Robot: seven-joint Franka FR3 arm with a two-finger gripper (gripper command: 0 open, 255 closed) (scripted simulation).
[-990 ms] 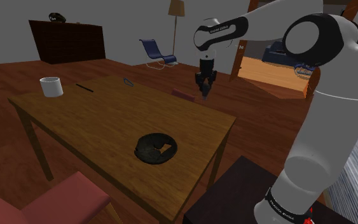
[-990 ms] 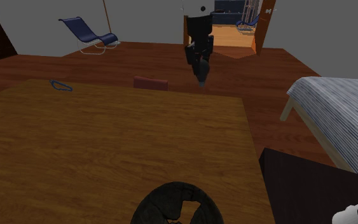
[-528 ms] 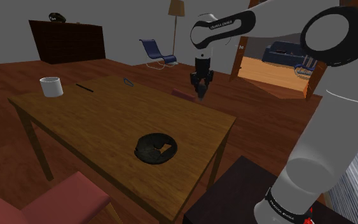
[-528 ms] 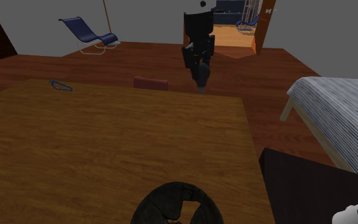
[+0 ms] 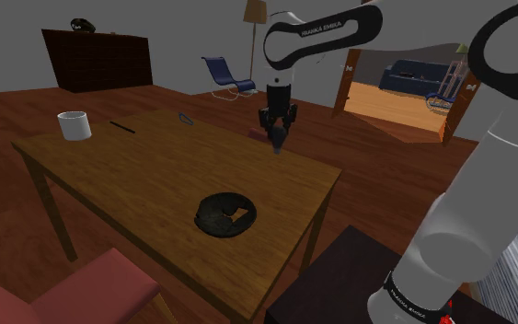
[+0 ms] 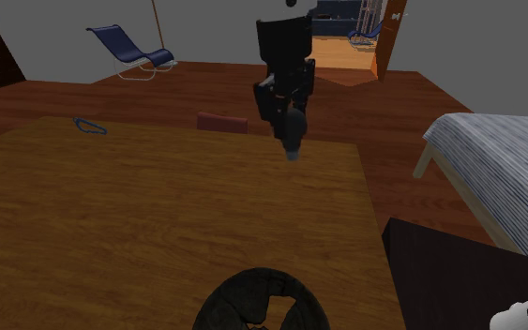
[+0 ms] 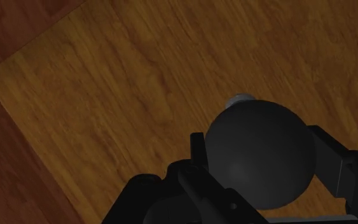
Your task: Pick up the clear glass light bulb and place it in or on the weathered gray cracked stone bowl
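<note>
Far left on the tabletop (image 5: 146,166) in the shoulder view: a white mug (image 5: 74,125), a thin dark stick (image 5: 121,126) just to its right. Farther right, toward the near edge: the dark bowl (image 5: 207,204), rim jagged and broken, sitting flat on the wood. Right again and farther back, over the tabletop's far edge: the tool (image 5: 277,141), pointing down, clenched on the light bulb (image 5: 277,147). In the wrist view, light bulb (image 7: 260,165) drawn as a dark round globe (not clear at all), pinched from both sides by the black fingers (image 7: 198,149), pale grey cap (image 7: 241,99) pointing away from the tool toward the wood below. Hanging in the air, clear of the tabletop, well apart from the bowl.
</note>
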